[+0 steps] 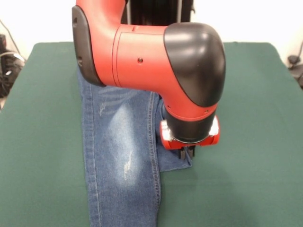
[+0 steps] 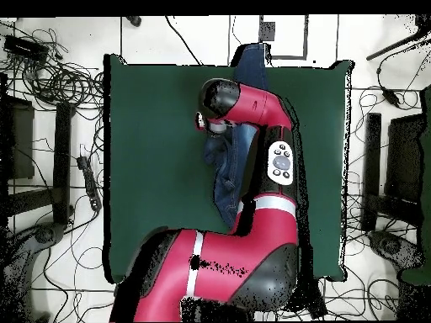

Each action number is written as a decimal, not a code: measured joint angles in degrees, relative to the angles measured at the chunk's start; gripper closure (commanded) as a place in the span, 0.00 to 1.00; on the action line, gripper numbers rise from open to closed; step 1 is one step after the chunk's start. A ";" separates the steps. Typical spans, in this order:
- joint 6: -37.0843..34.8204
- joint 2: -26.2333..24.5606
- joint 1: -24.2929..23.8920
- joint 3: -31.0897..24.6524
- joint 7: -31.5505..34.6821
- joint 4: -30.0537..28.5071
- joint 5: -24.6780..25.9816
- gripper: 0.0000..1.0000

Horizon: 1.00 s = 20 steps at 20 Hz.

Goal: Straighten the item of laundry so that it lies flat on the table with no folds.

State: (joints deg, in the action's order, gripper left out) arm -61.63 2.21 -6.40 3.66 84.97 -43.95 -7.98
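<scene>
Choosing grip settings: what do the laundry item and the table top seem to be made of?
The item of laundry looks like blue denim: woven, matte, with faded whitish patches and light seam stitching. The table top looks like dark green felt or similar cloth, matte and glare-free; what lies underneath isn't visible.

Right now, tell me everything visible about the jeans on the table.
The jeans are small, blue denim, with a faded whitish thigh patch and light seam stitching. One leg lies straight and runs off the front view's bottom edge; the other looks folded, ending in a short flap beneath the end effector. They lie on the green table, their upper part hidden by the arm. The end effector touches them.
</scene>
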 measured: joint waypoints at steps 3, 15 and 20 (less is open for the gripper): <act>0.38 0.34 -0.04 -0.02 0.00 -1.04 -0.77 1.00; 7.38 3.01 -2.79 -3.04 0.00 -8.37 -8.10 1.00; 8.35 3.04 -4.23 -4.57 0.00 -9.38 -10.89 1.00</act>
State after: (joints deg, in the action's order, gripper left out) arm -53.28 5.25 -10.63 -0.90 84.97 -53.33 -18.87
